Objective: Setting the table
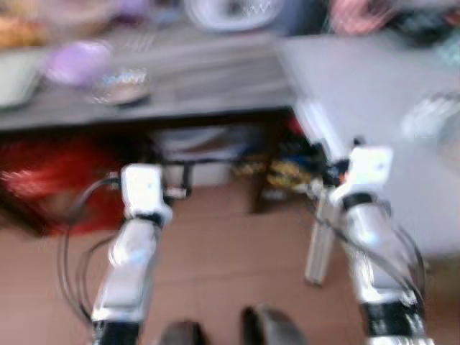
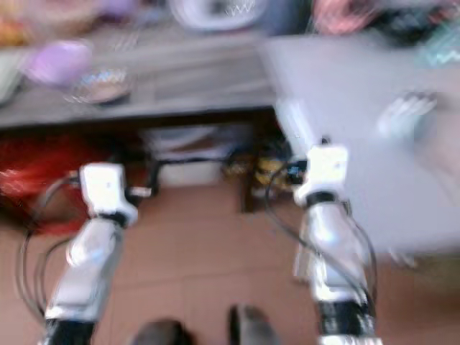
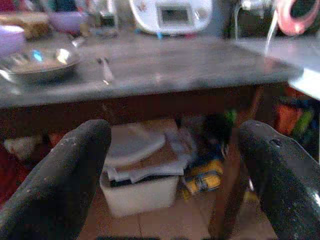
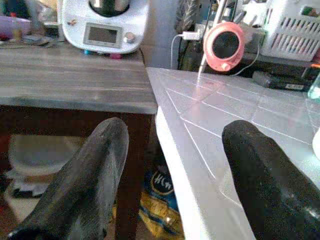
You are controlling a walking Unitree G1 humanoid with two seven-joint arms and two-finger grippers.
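Note:
A steel bowl and a purple bowl stand on the dark wooden table, with a spoon lying beside the steel bowl. To the right a white tiled table meets the wooden one at a corner. My left gripper is open and empty, held low in front of the wooden table's edge. My right gripper is open and empty too, level with the white table's near corner. Both silver arms reach forward in the blurred head views.
A white kitchen appliance stands at the back of the wooden table. A pink round device and a white basket sit behind the white table. Under the wooden table are a white bin, yellow packets and something red.

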